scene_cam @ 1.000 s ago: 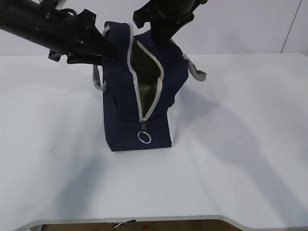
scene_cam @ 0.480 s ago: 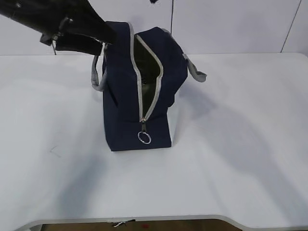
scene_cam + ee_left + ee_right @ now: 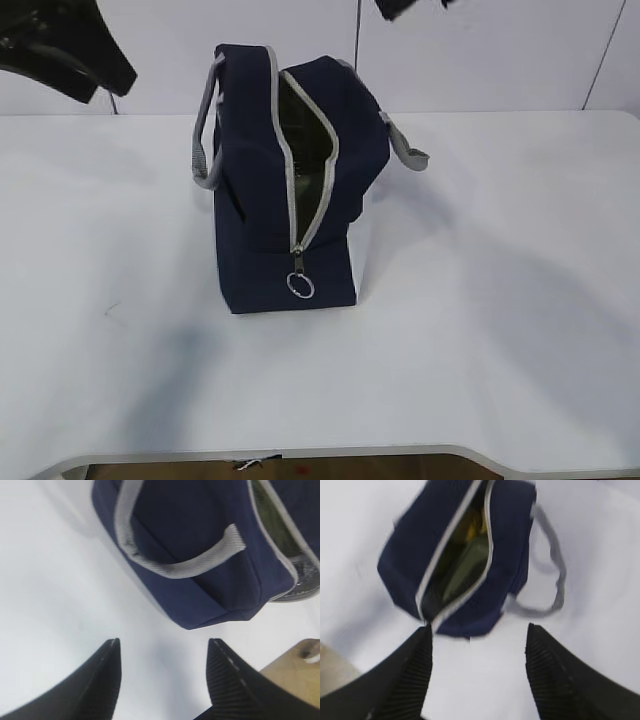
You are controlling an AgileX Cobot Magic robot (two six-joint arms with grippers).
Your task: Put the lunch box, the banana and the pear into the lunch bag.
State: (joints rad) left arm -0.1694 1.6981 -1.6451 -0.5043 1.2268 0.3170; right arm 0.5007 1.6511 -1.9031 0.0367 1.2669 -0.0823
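The navy lunch bag (image 3: 260, 215) stands upright mid-table, its grey zipper open along the top and front, the ring pull (image 3: 299, 286) hanging low. It also shows in the left wrist view (image 3: 200, 555) and the right wrist view (image 3: 510, 535). Through the opening in the right wrist view I see something yellow (image 3: 470, 527) and a pale green shape (image 3: 467, 567) inside. I cannot tell the banana from the pear there. My left gripper (image 3: 164, 647) is open and empty, up at the far left. My right gripper (image 3: 479, 632) is open and empty, high above the bag.
The bag's grey strap handles hang out to the left (image 3: 203, 150) and right (image 3: 410, 150). White table (image 3: 480, 330) all around the bag. The table's front edge runs along the bottom of the exterior view.
Both arms have pulled away from the bag: the left arm back to the upper left, the right arm up out of the top of the view. The bag stands free.
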